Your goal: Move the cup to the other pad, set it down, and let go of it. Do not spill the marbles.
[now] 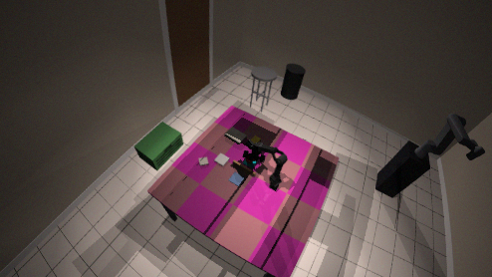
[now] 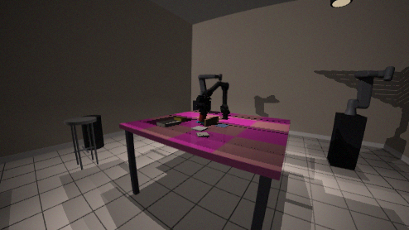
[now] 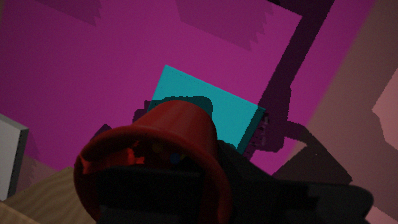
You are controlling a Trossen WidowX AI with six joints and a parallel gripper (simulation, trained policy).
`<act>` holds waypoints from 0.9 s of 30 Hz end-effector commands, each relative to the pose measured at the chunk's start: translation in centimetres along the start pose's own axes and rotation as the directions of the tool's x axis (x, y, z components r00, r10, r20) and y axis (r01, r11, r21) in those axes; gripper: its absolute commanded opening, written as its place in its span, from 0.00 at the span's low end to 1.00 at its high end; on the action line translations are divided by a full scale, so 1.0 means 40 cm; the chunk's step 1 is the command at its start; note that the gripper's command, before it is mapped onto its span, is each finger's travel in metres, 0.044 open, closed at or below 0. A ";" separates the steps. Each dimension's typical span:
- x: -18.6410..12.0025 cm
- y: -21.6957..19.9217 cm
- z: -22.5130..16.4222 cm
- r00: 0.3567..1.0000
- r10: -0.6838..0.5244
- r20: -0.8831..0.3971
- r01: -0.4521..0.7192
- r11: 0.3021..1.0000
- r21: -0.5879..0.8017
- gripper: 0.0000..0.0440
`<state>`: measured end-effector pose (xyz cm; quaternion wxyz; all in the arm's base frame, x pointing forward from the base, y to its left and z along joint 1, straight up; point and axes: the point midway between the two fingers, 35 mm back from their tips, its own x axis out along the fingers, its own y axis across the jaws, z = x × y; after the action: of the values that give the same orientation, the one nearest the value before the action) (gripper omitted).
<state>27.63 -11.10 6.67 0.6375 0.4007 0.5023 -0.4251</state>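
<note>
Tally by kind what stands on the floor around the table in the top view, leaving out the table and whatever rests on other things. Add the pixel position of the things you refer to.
Green boxy unit [image 1: 158, 145]: 1
Round-topped grey stool [image 1: 264, 74] [image 2: 79, 121]: 1
Black cylinder [image 1: 292, 83] [image 2: 99, 131]: 1
Black pedestal [image 1: 404, 173] [image 2: 347, 141]: 1
Total: 4

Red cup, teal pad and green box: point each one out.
Cup [image 3: 182, 117] [image 2: 201, 117]: wrist and exterior views, outer side wall.
Pad [image 3: 225, 112]: wrist view, bare top.
Box [image 1: 158, 141]: top view, upper face.
</note>
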 end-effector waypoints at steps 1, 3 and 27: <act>0.011 -0.014 0.005 1.000 0.002 0.010 -0.002 1.000 0.009 0.17; 0.006 -0.012 0.015 1.000 0.021 0.023 -0.021 1.000 0.016 0.28; -0.102 -0.034 0.039 0.982 0.170 0.087 -0.174 0.984 0.039 0.61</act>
<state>26.67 -12.46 10.14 0.6781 0.4367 0.4341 -0.4014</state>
